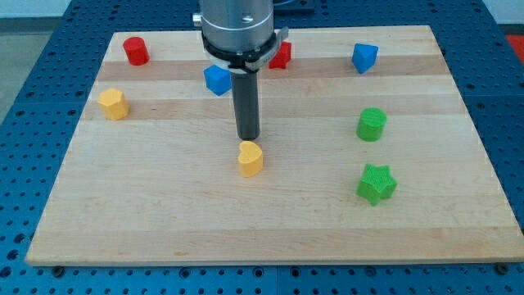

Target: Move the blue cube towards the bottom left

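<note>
My tip [248,136], the lower end of the straight dark rod, stands near the middle of the light wooden tabletop [164,213]. There are no fingers on this arm, so nothing opens or clamps; the rod simply ends in the tip.

The blue plastic cube [217,79] lies at about 11 o'clock from my tip, near it but apart, just left of the rod's upper part and partly under the grey arm housing [237,29]. A yellow heart-shaped plastic block [250,158] sits just below my tip at 6 o'clock, very close; whether they touch cannot be told.

A red block [282,56], partly hidden by the arm, is at 1 o'clock. A second blue block of angular shape [364,57] lies at 2 o'clock, well apart. A red plastic cylinder [136,51] is at 10 o'clock, a yellow rounded block [114,104] at 9 o'clock. A green plastic cylinder [371,124] lies at 3 o'clock, a green star-shaped block [376,183] at 4 o'clock.
</note>
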Available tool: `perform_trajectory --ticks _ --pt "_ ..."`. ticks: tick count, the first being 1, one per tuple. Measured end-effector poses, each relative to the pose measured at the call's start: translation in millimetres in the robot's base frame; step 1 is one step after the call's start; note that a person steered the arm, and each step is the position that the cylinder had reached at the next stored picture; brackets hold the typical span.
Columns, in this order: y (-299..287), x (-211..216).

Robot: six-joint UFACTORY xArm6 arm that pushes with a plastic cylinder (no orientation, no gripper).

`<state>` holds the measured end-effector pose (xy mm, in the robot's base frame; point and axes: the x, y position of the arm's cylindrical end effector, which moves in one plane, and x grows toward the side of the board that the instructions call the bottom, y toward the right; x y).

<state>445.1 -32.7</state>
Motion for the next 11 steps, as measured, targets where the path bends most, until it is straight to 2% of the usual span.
perform_trajectory --ticks 2,3,4,5,6,7,8,9,10,11 --pt "-16 93" --pt "-5 32" --pt "1 -67" --pt "-41 -114" --pt "-68 -126" --pt "-44 -146" --pt "-66 -164" --pt "-123 -149" --pt "-150 -91" --pt "-188 -12"
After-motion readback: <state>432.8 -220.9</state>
